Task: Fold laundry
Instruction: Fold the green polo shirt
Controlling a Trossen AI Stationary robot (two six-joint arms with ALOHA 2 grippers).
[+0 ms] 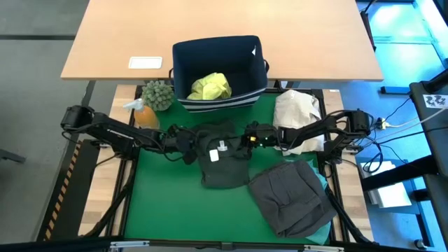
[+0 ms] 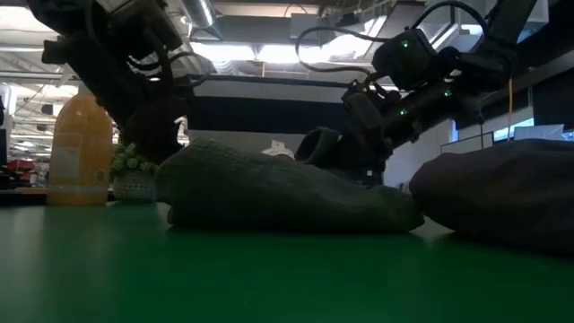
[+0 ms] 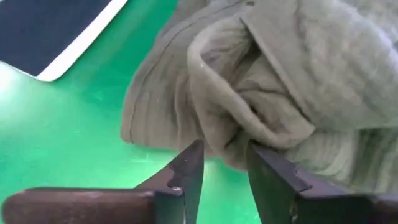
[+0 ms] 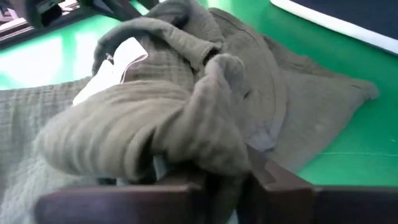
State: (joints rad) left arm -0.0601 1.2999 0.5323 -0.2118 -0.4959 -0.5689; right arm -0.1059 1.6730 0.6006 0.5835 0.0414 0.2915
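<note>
2 grippers meet at the dark olive garment (image 1: pixel 224 162) mid-mat: the left gripper (image 1: pixel 190 151) stands slightly parted at its left edge, the right gripper (image 1: pixel 246 142) pinches a fold.

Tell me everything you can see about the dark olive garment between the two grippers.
The dark olive garment is a soft, ribbed-looking cloth with a white label, lying rumpled and partly folded on the green mat in front of the navy bin. The left gripper meets its edge with fingers slightly parted, a fold of the cloth between them; the right gripper is buried in a bunched fold.
</note>
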